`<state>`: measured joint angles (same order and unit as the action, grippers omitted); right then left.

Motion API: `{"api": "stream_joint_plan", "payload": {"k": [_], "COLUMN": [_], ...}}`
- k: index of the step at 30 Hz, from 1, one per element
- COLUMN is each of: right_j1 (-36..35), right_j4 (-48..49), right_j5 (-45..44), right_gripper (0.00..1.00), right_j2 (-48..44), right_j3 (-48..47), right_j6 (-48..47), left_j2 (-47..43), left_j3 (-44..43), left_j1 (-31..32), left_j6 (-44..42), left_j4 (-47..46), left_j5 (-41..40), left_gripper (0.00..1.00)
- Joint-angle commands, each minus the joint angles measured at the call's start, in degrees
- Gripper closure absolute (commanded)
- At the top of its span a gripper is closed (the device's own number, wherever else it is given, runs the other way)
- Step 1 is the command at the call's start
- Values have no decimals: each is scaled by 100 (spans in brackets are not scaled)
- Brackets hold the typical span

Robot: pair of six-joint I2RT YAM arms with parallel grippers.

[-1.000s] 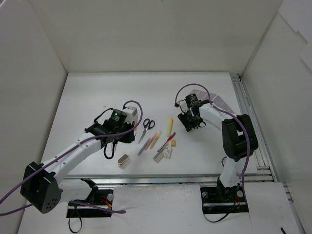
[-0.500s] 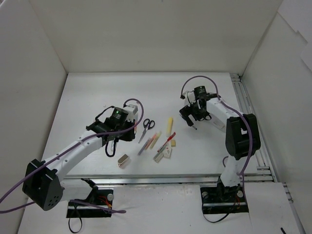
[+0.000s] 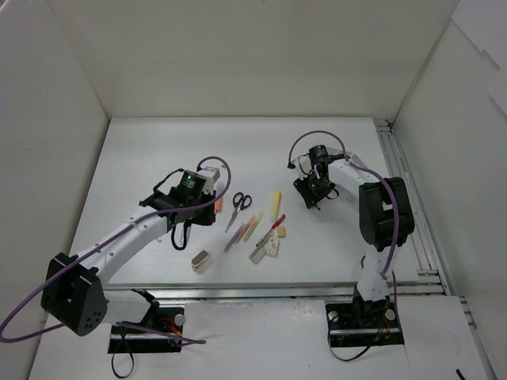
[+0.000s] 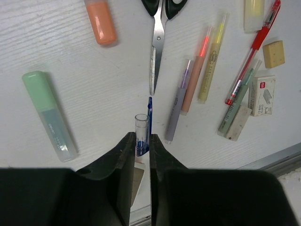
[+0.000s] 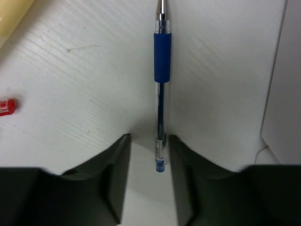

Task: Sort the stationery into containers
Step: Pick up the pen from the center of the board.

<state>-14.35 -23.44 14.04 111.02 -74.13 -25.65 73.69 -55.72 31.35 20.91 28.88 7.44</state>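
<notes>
Status: left gripper [image 4: 142,139] pinches empty pen [image 4: 141,123] cap endwise, just short of the scissors [image 4: 159,42] tip, for carrying, we reckon; right gripper [image 5: 149,141] spread astride blue-grip pen [image 5: 162,61] (well right of scissors), aligned to close.

The scissors [image 4: 158,42] and blue-grip pen [image 5: 161,84] are cut off at the top edge

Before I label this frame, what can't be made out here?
Left wrist: closed end of the clear pen cap partly hidden inside the left tool; handles of the scissors cut off by the top edge.
Right wrist: tip of the blue-grip pen cut off by the top edge.
</notes>
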Motion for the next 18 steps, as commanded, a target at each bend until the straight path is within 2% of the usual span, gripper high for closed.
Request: {"api": "stream_joint_plan", "payload": {"k": [1, 5, 6, 8, 12, 13, 18], "right_j1": [-146, -182, -182, -182, -200, -182, -235], "right_j4": [-240, -310, -336, -389, -503, -512, -451], "right_j5": [-156, -200, -192, -183, -191, -200, -665], "right_gripper": [70, 78, 85, 92, 93, 100, 100], "right_j2": [-19, 7, 16, 42, 121, 139, -97], "right_j3": [-208, -242, -269, -295, -418, -444, -585], "right_j6": [69, 8, -28, -63, -45, -28, -131], "left_j2": [14, 84, 119, 137, 58, 49, -92], "left_j3": [-360, -360, -360, -360, -316, -308, -290], "left_j1": [-68, -182, -234, -235, -288, -288, -288], "left_j6": [-148, -218, -236, -245, -236, -227, -236], "left_j4": [-23, -58, -50, 3, -14, -32, -40], "left_j5": [29, 100, 100, 73, 64, 56, 99], "left_gripper": [100, 100, 100, 100, 100, 100, 100]}}
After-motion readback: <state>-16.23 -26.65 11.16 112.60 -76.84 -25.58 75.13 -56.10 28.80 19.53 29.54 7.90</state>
